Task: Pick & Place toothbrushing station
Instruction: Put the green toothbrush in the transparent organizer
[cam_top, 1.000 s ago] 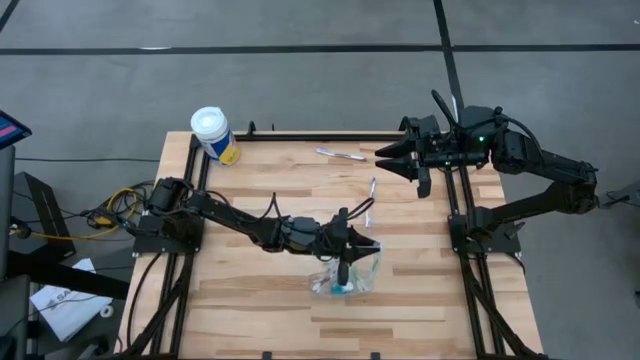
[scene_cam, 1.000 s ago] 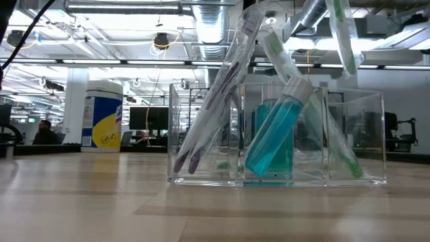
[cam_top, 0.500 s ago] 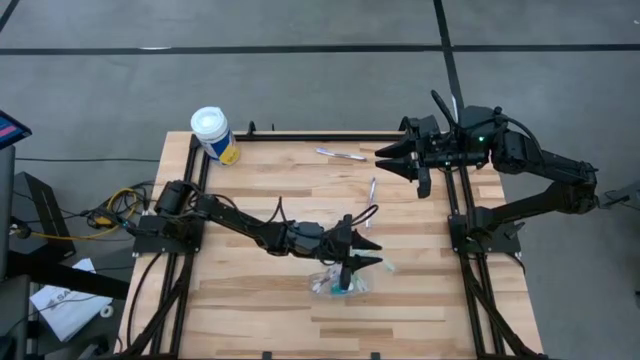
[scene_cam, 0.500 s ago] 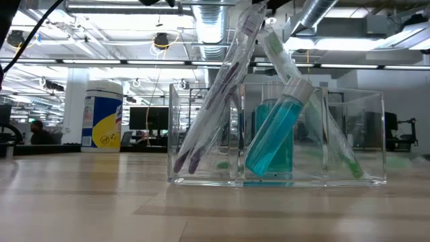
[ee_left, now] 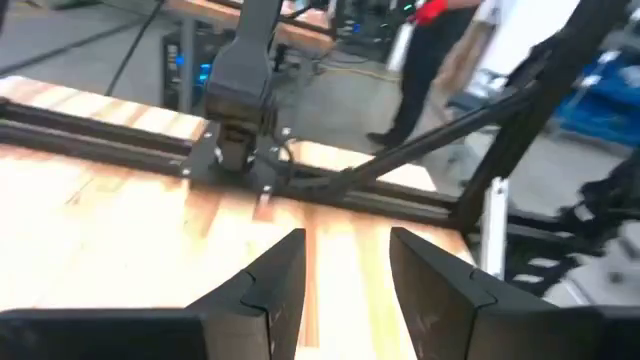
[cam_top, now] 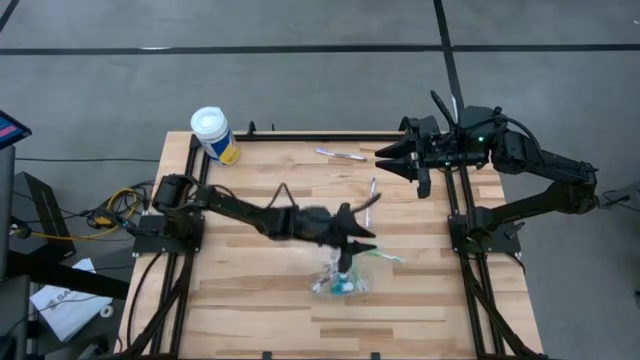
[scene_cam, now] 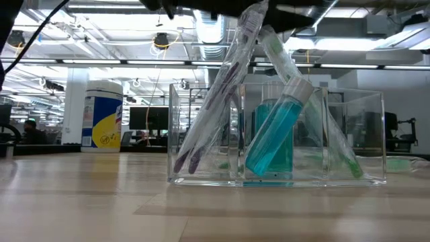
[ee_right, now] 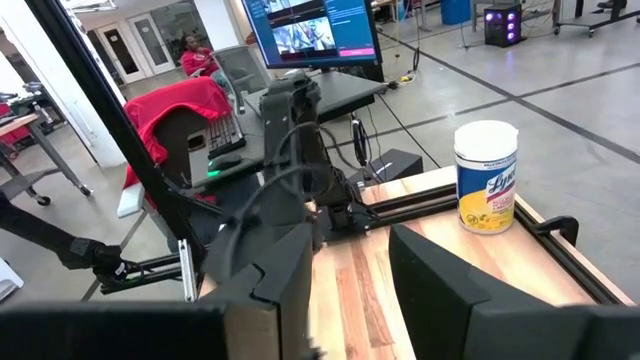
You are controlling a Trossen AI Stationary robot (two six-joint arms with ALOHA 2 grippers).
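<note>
While left gripper [cam_top: 362, 243] hovers unclenched, clear cup [cam_top: 338, 282] just below, green toothbrush [cam_top: 384, 257] beside it

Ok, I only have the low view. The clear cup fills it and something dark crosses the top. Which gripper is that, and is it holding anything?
Observer: That is the left gripper, just behind the clear cup. Its fingers are apart with nothing between them.
Operator: And the green thing lying at my far right?
Observer: That is a green toothbrush. It is lying on the table beside the cup, not in it.
Operator: Any other brushes out of the cup?
Observer: Two, farther back. The rear toothbrush is close to the waiting right gripper, and the middle toothbrush lies between the rear one and the cup.
</note>
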